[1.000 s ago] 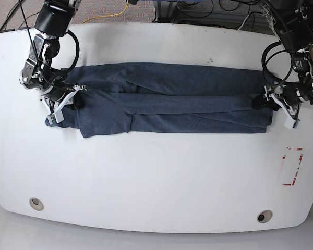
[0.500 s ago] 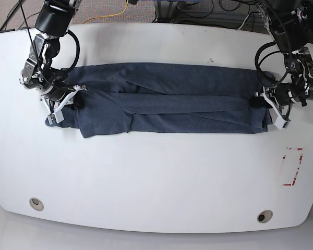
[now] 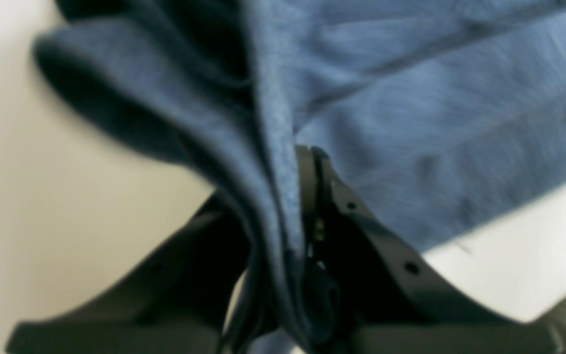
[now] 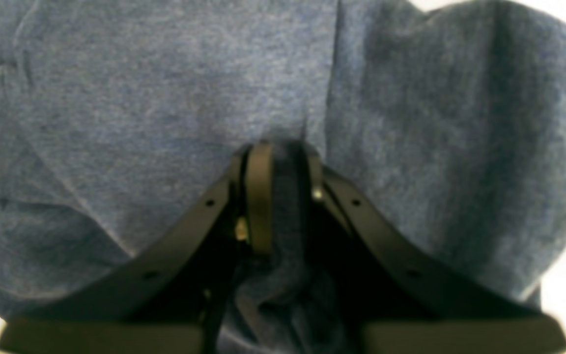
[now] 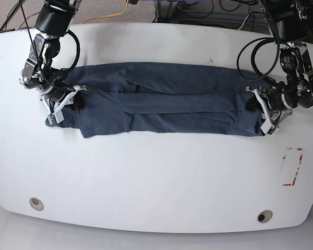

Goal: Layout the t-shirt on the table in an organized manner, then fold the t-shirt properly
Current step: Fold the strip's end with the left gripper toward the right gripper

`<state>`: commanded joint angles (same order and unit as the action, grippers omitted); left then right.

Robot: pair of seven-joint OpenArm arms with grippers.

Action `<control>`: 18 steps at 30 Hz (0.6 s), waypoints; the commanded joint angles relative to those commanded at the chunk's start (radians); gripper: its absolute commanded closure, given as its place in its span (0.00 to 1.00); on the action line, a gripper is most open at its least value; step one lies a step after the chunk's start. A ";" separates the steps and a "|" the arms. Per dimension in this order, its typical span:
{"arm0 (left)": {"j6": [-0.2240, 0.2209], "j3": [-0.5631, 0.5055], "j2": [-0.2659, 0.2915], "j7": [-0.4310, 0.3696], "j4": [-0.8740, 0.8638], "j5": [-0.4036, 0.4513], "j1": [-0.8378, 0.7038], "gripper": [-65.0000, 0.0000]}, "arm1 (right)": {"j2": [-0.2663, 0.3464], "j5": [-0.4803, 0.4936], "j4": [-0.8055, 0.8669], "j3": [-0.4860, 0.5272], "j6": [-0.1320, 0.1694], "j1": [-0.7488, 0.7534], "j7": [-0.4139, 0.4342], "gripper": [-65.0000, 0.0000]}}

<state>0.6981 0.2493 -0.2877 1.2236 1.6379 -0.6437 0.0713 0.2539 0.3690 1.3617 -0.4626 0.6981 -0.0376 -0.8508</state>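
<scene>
The t-shirt [image 5: 167,104] lies as a long folded band across the upper middle of the table [image 5: 156,182] — dark blue, running from left to right of the base view. The right tool [image 5: 73,100] is clamped on a bunch of cloth at the band's left end; the wrist view shows fabric pinched between its fingers [image 4: 258,196]. The left tool [image 5: 256,107] is clamped on the right end — folds gathered there.
</scene>
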 joint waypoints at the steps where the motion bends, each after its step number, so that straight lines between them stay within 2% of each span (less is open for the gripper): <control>1: 0.000 -0.020 0.012 0.000 0.031 0.000 -0.003 0.94 | 0.000 0.000 0.000 0.000 0.000 0.000 0.000 0.85; 6: 0.000 -0.077 0.075 0.000 0.109 -0.003 -0.003 0.94 | 0.000 0.000 0.000 0.000 0.000 0.000 0.000 0.85; 11: 0.000 -0.132 0.160 0.000 0.123 0.000 0.012 0.94 | -0.002 0.000 0.000 0.000 0.000 0.000 -0.021 0.85; 14: 0.000 -0.181 0.192 0.000 0.120 0.000 0.029 0.94 | -0.002 0.000 0.000 0.000 0.000 -0.002 -0.021 0.85; 15: -0.004 -0.193 0.201 0.000 0.120 0.000 0.032 0.94 | -0.002 0.000 0.000 0.000 0.000 -0.002 -0.021 0.85; 18: -0.061 -0.224 0.249 -0.002 0.117 0.000 0.034 0.94 | -0.002 0.000 0.000 0.000 0.000 -0.003 -0.021 0.85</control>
<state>0.6375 0.0253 -0.0391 1.2221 1.7545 -0.6437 0.1051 0.2524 0.3690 1.3617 -0.4626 0.6981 -0.0407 -0.8723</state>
